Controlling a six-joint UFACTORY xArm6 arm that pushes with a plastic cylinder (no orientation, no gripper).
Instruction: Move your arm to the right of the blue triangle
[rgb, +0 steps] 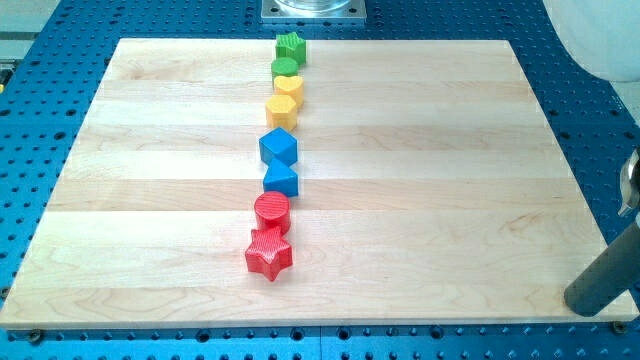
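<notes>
Barely started: my tip (572, 300) is parked off the table's (450, 200) bottom-right corner, far from the blue triangle (282, 180); no claw is fitted.

A pale wooden board (420, 180) of joined planks lay on a blue perforated base plate (45, 120) that showed on all sides. A grey metal mounting plate (313, 9) sat at the view's top edge. Lighting was even and diffuse.
</notes>
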